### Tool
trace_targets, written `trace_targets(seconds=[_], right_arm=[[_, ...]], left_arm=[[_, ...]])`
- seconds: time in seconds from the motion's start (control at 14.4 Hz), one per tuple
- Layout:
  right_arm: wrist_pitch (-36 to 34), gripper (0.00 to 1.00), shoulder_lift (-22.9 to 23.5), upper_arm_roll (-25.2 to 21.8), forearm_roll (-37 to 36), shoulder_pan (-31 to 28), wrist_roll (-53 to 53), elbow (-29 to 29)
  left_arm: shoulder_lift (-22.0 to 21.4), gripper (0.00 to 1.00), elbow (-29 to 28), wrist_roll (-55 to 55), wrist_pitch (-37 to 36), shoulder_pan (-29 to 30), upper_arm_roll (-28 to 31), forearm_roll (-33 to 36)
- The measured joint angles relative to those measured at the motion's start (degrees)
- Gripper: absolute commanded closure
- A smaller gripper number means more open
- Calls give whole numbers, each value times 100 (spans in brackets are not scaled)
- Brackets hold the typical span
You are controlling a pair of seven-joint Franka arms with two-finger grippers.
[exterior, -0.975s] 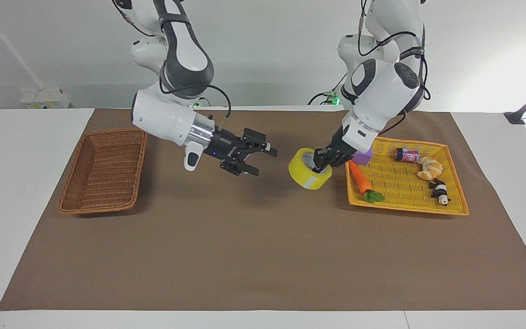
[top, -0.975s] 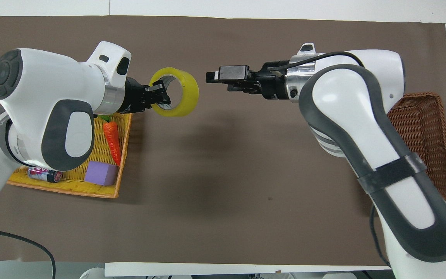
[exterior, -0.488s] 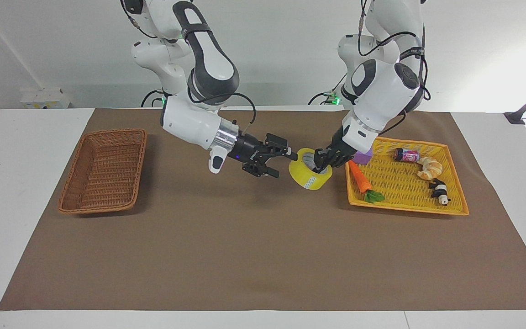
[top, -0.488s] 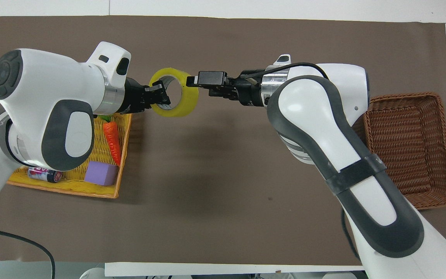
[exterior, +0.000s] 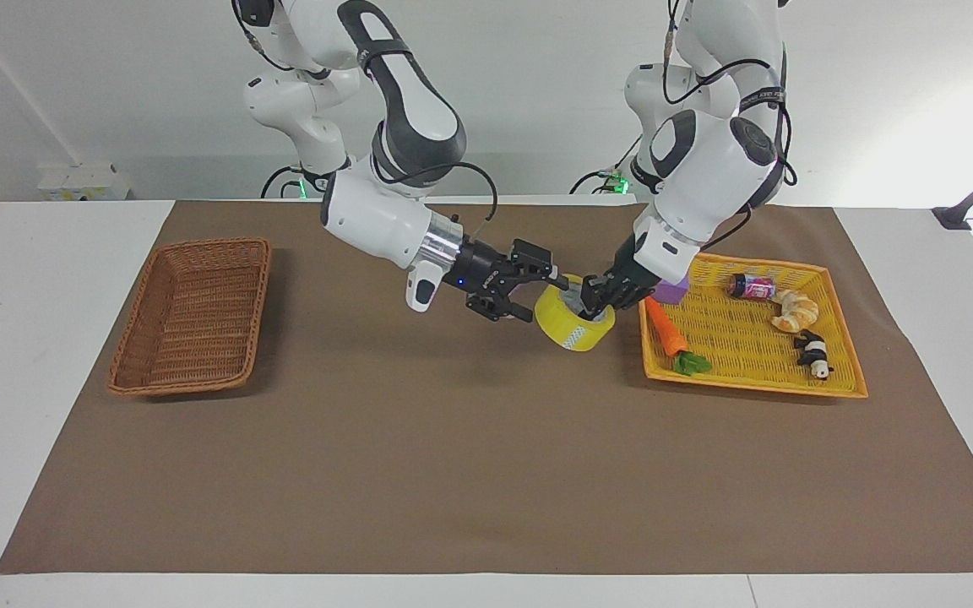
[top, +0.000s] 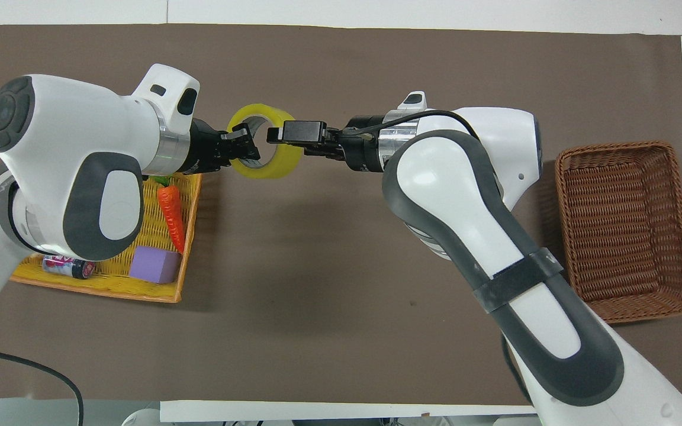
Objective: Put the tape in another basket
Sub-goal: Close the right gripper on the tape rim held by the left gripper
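Yellow tape (exterior: pixel 574 322) hangs above the bench beside the yellow tray (exterior: pixel 824 382), clamped by the left gripper (exterior: pixel 595 306). Right gripper (exterior: pixel 547 294) has its jaws apart astride the tape's wall, the wicker basket (exterior: pixel 191 317) well apart.

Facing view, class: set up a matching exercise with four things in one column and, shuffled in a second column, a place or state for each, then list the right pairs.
Things:
1. tape
2. basket
3. carrot
4. right gripper

Places or states:
A. lying in the yellow tray
B. open, its fingers around the rim of the roll
C. held up over the mat by the left gripper
D. standing with nothing in it at the right arm's end of the table

Pairs: 1-C, 2-D, 3-A, 4-B
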Motion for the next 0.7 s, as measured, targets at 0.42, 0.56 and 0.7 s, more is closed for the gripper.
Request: trace_targets(seconds=[0.42, 0.56, 0.7], right_arm=[[0, 13, 3, 0, 0, 8, -1, 0], [0, 13, 3, 0, 0, 11, -1, 0], [10, 13, 3, -2, 0, 41, -1, 0]], left_arm=[[0, 99, -1, 1, 0, 0, 3, 0], [0, 99, -1, 1, 0, 0, 5, 0], [0, 99, -1, 1, 0, 0, 6, 0]])
